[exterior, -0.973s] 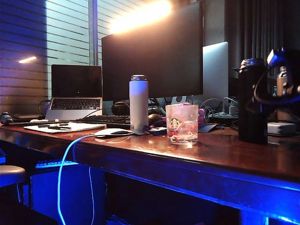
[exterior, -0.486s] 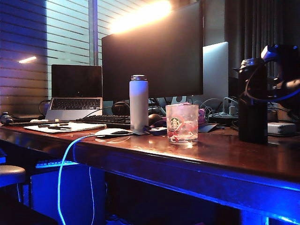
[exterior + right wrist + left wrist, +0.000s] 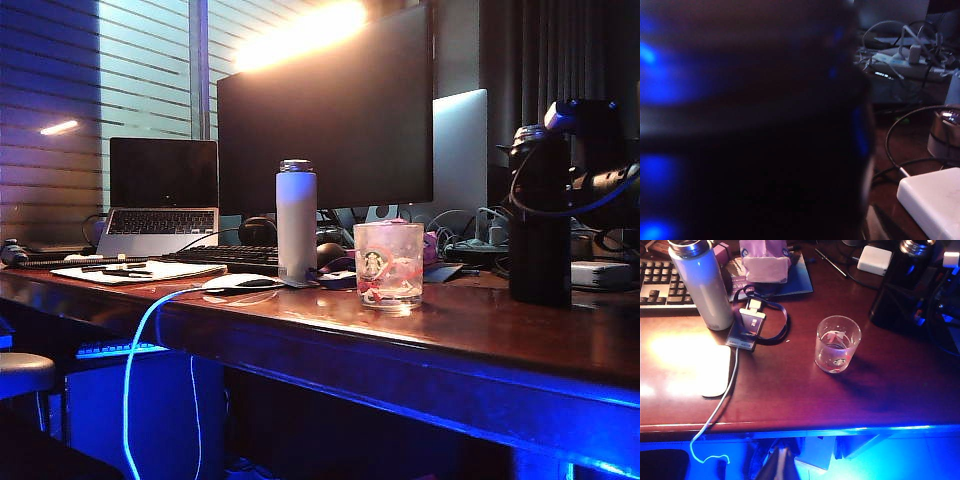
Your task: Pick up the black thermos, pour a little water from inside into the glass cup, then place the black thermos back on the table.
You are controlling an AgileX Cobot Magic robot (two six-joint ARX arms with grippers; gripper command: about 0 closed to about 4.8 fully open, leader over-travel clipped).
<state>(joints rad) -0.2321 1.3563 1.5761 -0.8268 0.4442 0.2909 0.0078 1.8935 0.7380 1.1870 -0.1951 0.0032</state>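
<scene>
The black thermos (image 3: pixel 539 215) is stood upright toward the right end of the table (image 3: pixel 420 340), set back from the front edge, presumably so that it can be taken from the side by the nearer arm. The glass cup (image 3: pixel 388 264) is placed well apart from it, nearer the middle of the tabletop, with open wood around it, which should leave room for a pour. A white bottle (image 3: pixel 296 220) is stood just beyond the cup toward the left.

The right gripper (image 3: pixel 570 160) is seen beside the upper part of the thermos, held roughly level at the right edge of the exterior view; its jaws are taken to be spread wide, and no grasp is shown. Its wrist view is almost filled by the dark flask wall (image 3: pixel 750 130), so it is judged to be very close; contact cannot be confirmed.

The left gripper is seen only at the bottom of its own wrist view, its fingertips closed; its camera is held high above the front edge, looking down on the cup (image 3: pixel 837 344).
</scene>
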